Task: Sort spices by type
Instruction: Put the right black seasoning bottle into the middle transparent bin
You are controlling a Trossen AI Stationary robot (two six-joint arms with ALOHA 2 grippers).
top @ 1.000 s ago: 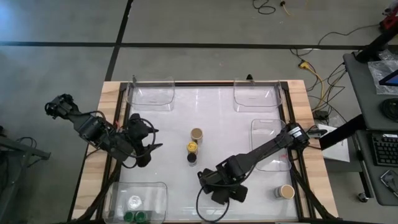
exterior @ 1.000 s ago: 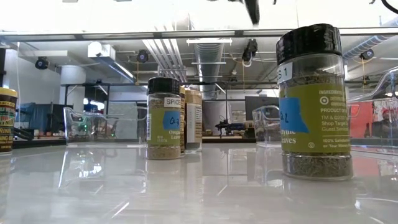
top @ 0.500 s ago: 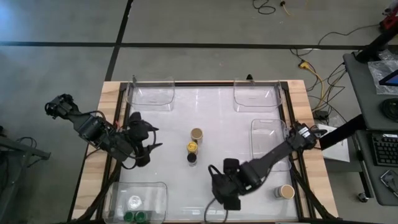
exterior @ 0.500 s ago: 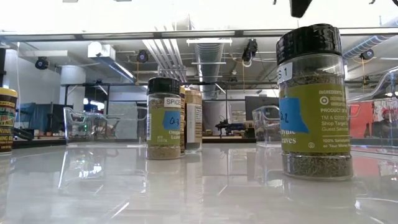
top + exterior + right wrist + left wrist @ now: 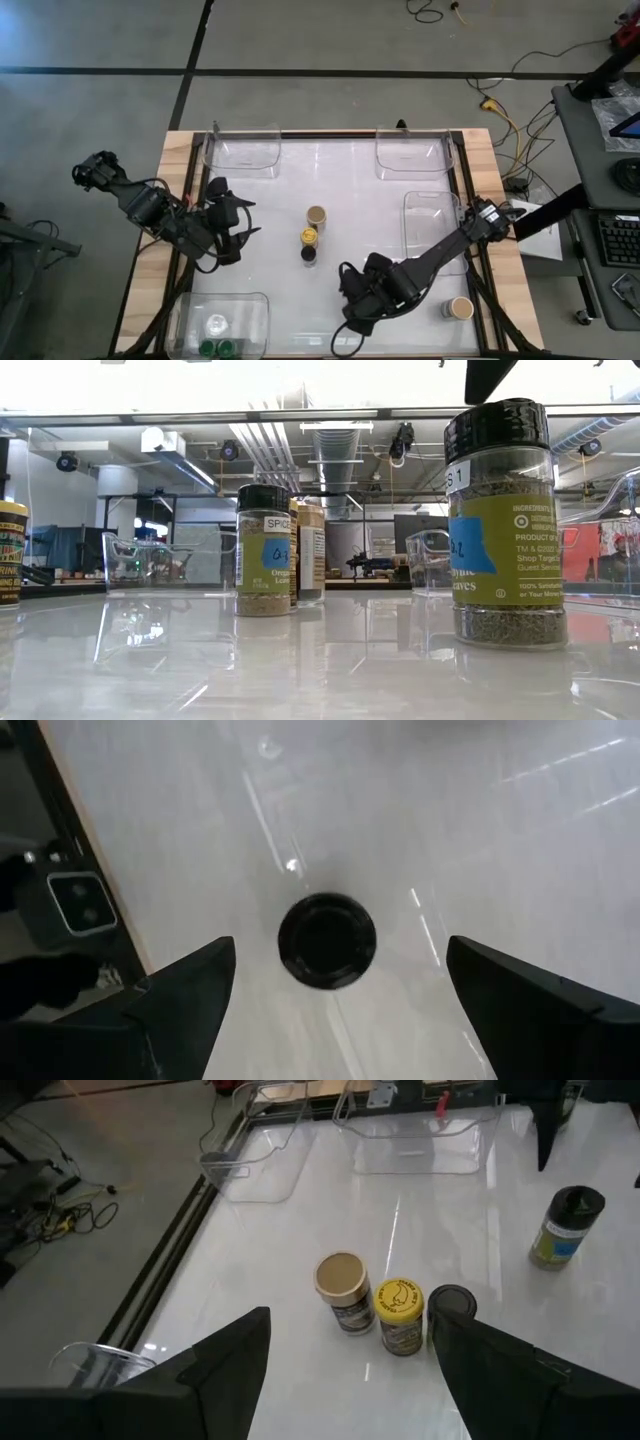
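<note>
My right gripper (image 5: 362, 300) is open and points down over a black-lidded spice jar (image 5: 326, 941) that stands near the table's near edge. Its fingers are on either side of the lid and above it, touching nothing. That jar (image 5: 505, 525) looms large in the low view, with one finger (image 5: 490, 375) above it. Three jars stand in a row mid-table: tan lid (image 5: 316, 215), yellow lid (image 5: 309, 236), black lid (image 5: 308, 254). My left gripper (image 5: 232, 236) waits open to their left, facing them (image 5: 401, 1315).
Another tan-lidded jar (image 5: 461, 308) stands by the near right corner. Green-lidded jars (image 5: 216, 348) sit in the clear tray (image 5: 262, 312) at the near left. Two clear trays (image 5: 243, 155) (image 5: 411, 157) line the far edge and one (image 5: 432, 225) the right side.
My right gripper has shifted a little and turned at the wrist, ending over the black-lidded jar by the near edge. The jars have not moved.
</note>
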